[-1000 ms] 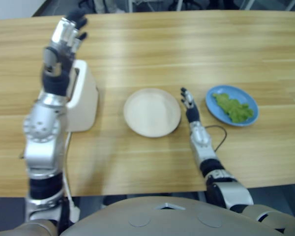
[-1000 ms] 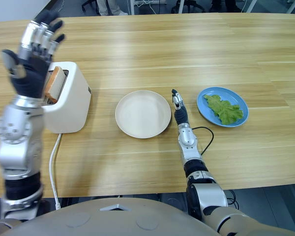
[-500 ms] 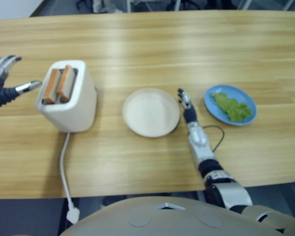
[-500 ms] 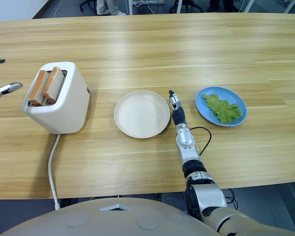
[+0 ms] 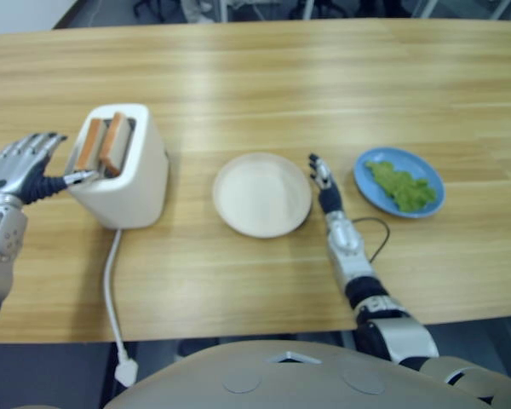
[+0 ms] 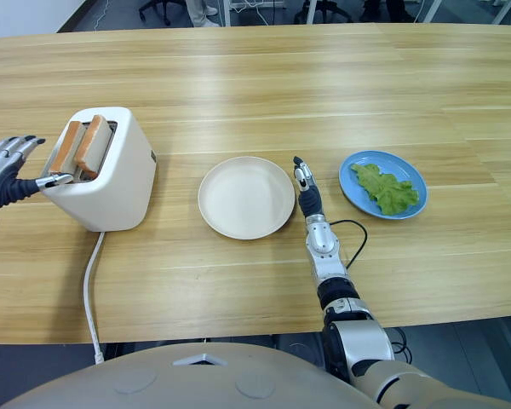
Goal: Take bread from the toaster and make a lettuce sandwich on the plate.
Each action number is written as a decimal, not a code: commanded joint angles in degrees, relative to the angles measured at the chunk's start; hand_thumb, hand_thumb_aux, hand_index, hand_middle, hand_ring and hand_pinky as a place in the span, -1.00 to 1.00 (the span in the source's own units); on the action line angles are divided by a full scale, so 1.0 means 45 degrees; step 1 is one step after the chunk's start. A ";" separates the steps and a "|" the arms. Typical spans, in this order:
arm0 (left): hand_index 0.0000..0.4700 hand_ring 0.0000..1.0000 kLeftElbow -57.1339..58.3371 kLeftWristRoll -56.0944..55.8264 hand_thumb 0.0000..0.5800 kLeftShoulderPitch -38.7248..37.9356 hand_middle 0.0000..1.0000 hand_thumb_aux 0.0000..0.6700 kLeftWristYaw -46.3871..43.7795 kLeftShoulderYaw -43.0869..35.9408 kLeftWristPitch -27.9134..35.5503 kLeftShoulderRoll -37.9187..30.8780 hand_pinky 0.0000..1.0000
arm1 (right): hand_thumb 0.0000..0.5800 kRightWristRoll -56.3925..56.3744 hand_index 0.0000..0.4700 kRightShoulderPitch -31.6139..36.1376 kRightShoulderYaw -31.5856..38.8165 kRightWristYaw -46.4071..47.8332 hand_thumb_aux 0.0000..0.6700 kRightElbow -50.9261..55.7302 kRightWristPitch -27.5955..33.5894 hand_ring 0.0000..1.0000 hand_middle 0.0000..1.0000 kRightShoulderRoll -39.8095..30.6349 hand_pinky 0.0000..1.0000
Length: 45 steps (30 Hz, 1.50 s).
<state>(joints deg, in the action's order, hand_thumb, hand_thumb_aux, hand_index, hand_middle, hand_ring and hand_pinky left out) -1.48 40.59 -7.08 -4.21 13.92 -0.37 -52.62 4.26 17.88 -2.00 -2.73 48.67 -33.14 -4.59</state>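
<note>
Bread (image 6: pixel 78 146): two slices upright in toaster (image 6: pixel 115 183), left part of bench (image 6: pixel 238 77). Plate (image 6: pixel 246 197) just right of toaster; lettuce (image 6: pixel 387 189) on blue dish (image 6: pixel 362 166) farther right. Left hand (image 6: pixel 4 166), fingers spread, beside toaster's left, thumb seemingly touching it. Right hand (image 6: pixel 305 189), fingers straight, holding nothing, between plate and dish.

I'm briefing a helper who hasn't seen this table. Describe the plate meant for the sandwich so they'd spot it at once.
On the long wooden table, look between the white toaster on the left and the blue dish of lettuce on the right. The plate lies there, just left of the right robot hand. It alone is cream-coloured; its neighbour is blue and carries green leaves.
</note>
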 commanded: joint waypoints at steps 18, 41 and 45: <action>-1.00 -1.00 -0.1399 0.1950 -1.00 0.0377 -1.00 -1.00 -0.0226 -0.1194 0.2206 0.0655 -1.00 | -1.00 0.0237 -1.00 -0.0289 0.0151 -0.0173 -1.00 -0.0156 0.0475 -1.00 -1.00 0.0142 -1.00; -0.39 -1.00 -0.0651 0.2191 0.05 0.0765 -1.00 -0.38 -0.0833 -0.1204 0.3019 0.0328 -1.00 | -1.00 0.0274 -1.00 -0.0405 0.0143 -0.0494 -1.00 0.0126 0.0449 -1.00 -1.00 0.0364 -1.00; 0.07 -1.00 -0.0679 0.2030 0.59 0.0749 -1.00 0.10 -0.0753 -0.1149 0.2942 0.0382 -1.00 | -1.00 0.0301 -1.00 -0.0392 0.0151 -0.0513 -1.00 0.0164 0.0479 -1.00 -1.00 0.0358 -1.00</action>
<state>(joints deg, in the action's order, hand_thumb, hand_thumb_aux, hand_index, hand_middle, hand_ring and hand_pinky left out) -6.08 50.52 -3.32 -7.02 8.41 12.65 -50.70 5.19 16.71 -1.69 -4.92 48.56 -32.00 -2.94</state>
